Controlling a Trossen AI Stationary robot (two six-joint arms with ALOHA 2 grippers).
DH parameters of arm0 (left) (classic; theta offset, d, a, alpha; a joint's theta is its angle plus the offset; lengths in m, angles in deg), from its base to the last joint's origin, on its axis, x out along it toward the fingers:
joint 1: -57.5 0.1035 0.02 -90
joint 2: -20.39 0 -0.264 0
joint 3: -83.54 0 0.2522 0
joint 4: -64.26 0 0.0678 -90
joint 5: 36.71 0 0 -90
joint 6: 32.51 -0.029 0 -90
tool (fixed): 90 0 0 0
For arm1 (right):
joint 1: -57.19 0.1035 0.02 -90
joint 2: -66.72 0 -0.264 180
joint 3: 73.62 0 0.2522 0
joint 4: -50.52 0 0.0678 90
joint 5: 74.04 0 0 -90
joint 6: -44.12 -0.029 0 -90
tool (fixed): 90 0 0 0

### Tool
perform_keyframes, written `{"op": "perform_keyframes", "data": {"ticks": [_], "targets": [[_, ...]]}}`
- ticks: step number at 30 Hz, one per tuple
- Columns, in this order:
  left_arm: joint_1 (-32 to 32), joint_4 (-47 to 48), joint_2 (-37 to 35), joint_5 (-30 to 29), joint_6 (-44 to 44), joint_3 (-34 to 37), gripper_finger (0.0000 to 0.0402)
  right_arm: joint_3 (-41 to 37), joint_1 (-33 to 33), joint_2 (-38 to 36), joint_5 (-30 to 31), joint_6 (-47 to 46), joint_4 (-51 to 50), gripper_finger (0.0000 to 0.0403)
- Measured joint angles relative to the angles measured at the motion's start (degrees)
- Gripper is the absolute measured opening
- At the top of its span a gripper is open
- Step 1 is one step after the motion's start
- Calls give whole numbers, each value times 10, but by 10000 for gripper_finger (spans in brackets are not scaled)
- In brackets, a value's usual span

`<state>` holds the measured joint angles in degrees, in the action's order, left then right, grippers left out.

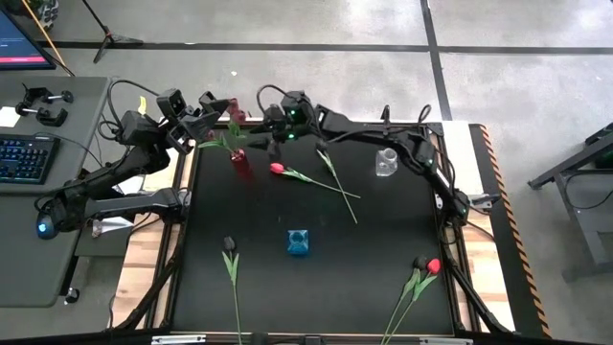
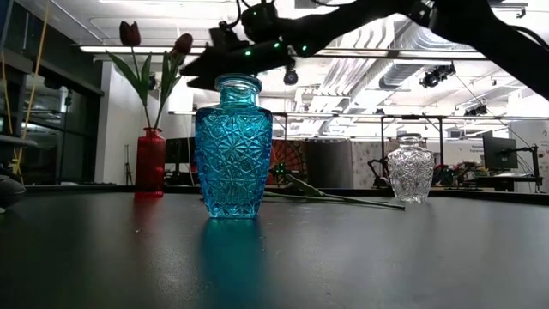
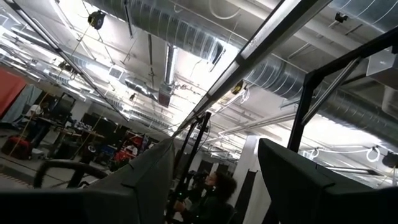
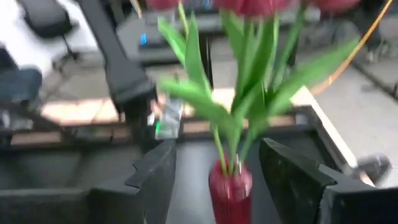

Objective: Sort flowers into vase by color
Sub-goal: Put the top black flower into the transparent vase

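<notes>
A red vase (image 1: 239, 163) stands at the far left of the table and holds pink-maroon tulips (image 4: 249, 81); their stems stick into its neck. My right gripper (image 4: 214, 180) hovers open just right of the tulips' heads (image 1: 233, 115), with the vase and stems seen beyond its fingers. My left gripper (image 3: 214, 180) is open, raised off the table's far left corner (image 1: 209, 103), and points up at the ceiling. A red tulip (image 1: 278, 169) and a second stem (image 1: 337, 180) lie crossed on the table. A near-black tulip (image 1: 230, 247) lies at the near left. A red and a dark tulip (image 1: 426, 266) lie at the near right.
A blue cut-glass vase (image 1: 299, 242) stands near the table's middle, toward the near edge. A clear glass vase (image 1: 386, 163) stands at the far right. A desk with a keyboard (image 1: 24, 158) lies beyond the table's left edge.
</notes>
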<state>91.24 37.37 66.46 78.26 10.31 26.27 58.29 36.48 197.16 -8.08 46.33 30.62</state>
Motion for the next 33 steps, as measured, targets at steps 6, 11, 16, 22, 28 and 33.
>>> {"op": "perform_keyframes", "data": {"ticks": [6, 11, 16, 22, 28, 33], "targets": [[0, 0, 0, 0, 4, 0, 220, 0, -22, -37, -5, 73, -219, 218], [0, 6, 0, 2, 4, 0, 220, 0, -35, -48, -29, 96, -441, 218], [0, 40, 0, 2, 4, 0, 220, -45, -26, -47, 0, 118, -606, 216], [0, 87, 1, 2, 5, 0, 220, -140, -20, -56, 72, 75, -620, 196], [0, 95, 1, 2, -8, 0, 220, -293, -27, -157, 137, -17, -480, 165], [0, 95, 2, 2, -15, 0, 220, -426, -38, -261, 185, -193, -317, 150]]}}
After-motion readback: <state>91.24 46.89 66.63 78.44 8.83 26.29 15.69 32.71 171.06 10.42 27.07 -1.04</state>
